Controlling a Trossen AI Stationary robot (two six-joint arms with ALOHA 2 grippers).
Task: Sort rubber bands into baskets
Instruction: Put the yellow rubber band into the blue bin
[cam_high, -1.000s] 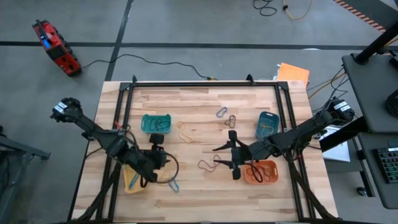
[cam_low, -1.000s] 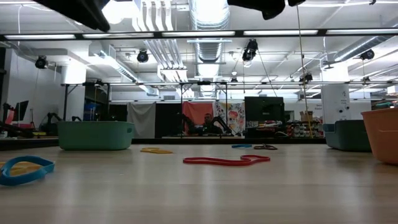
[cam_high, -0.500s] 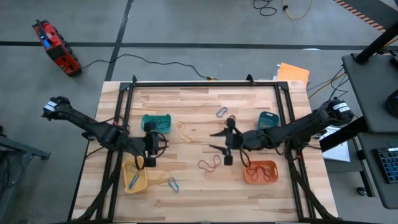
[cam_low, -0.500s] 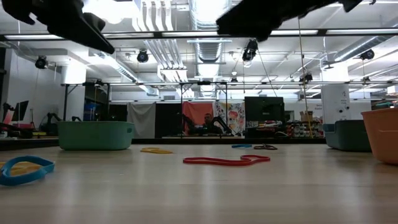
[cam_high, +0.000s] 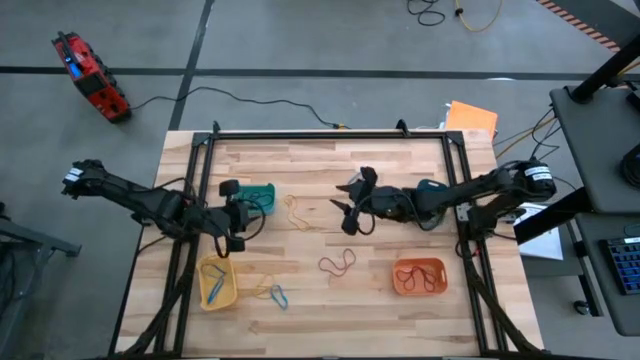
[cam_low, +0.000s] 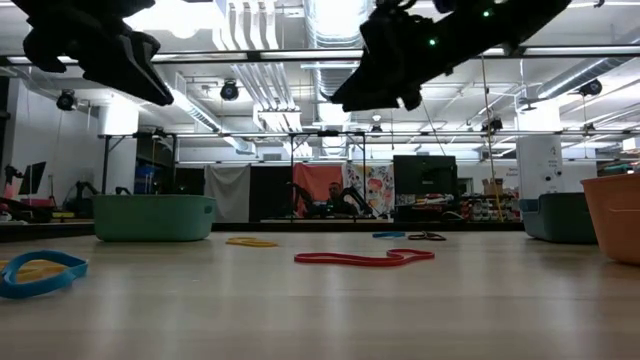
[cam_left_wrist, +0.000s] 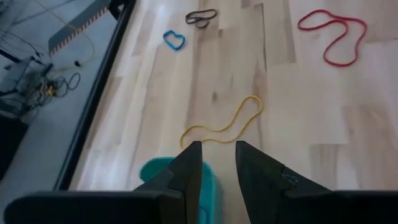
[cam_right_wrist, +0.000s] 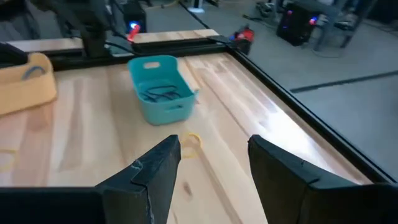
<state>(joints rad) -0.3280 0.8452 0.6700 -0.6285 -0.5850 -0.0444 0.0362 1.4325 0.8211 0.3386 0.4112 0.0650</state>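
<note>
Rubber bands lie loose on the wooden table: a red one (cam_high: 337, 264), a yellow one (cam_high: 298, 212), and a blue and a yellow one (cam_high: 272, 293) near the yellow basket (cam_high: 218, 283). The left wrist view also shows a small blue band (cam_left_wrist: 175, 40) and a grey one (cam_left_wrist: 200, 17). The teal basket (cam_high: 258, 197) holds dark bands, and the orange basket (cam_high: 418, 276) holds reddish ones. My left gripper (cam_high: 240, 210) hovers beside the teal basket, its fingers a little apart with nothing between them (cam_left_wrist: 217, 165). My right gripper (cam_high: 350, 205) hangs open over the table's middle (cam_right_wrist: 211, 162). The right arm mostly hides the blue basket (cam_high: 430, 190).
A black frame (cam_high: 330, 133) runs along the table's edges. An orange sheet (cam_high: 472, 117) lies past the far right corner. Bare wood stretches between the red band and the near edge.
My left gripper has gone from over the yellow basket toward the far edge, ending beside the teal basket. My right gripper has left the orange basket, swung toward the far edge and the table's left, and rolled. No band has moved.
</note>
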